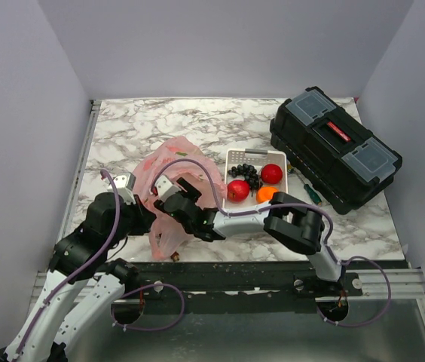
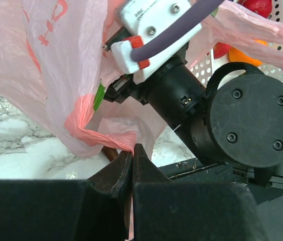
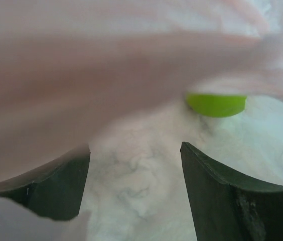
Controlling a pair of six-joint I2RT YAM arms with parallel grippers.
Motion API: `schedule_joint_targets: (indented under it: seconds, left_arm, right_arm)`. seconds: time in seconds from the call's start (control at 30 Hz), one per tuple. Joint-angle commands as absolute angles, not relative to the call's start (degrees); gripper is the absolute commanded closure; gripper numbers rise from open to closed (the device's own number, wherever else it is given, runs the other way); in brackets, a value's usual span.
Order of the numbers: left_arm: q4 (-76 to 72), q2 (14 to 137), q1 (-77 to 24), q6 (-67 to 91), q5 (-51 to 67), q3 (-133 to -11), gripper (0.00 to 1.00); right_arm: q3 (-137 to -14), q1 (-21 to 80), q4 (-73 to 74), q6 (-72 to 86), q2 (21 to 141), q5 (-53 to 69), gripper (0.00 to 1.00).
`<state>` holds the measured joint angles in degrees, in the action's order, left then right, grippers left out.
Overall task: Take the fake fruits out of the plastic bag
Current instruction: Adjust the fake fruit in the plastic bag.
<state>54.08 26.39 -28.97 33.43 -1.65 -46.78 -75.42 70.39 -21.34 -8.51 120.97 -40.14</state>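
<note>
Pink translucent crinkly plastic bag [image 1: 169, 158], bunched on grey-veined marble tabletop [image 1: 122, 136]. Left gripper [image 2: 132, 153] pressed together, pinching bag's lower fold. Right gripper [image 3: 134, 165] inside bag, jaws spread, nothing between; glossy light green round fruit [image 3: 216, 104] just beyond, partly under film. White perforated rectangular tray [image 1: 235, 158] right of bag.

Left to right: plastic bag [image 1: 169, 160], tray [image 1: 232, 154] with fruits [image 1: 237, 190], toolbox [image 1: 334, 148].
</note>
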Motion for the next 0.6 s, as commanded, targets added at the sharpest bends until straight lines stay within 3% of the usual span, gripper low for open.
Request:
schedule_joint_targets:
  seconds: [0.0, 0.4, 0.57]
  left_arm:
    - [53.9, 25.8, -28.8, 32.0, 0.0, -48.2, 1.00]
    - [53.5, 26.7, -28.9, 32.1, 2.8, -49.8, 1.00]
    - [54.0, 27.1, -28.8, 32.0, 3.6, -51.4, 1.00]
  right_arm:
    - [-77.3, 69.1, -25.4, -16.1, 123.4, -42.6, 0.24]
    - [-83.3, 65.3, -24.2, -22.6, 128.1, -39.9, 0.17]
    - [-86.3, 63.3, -24.7, -24.5, 130.8, -40.1, 0.09]
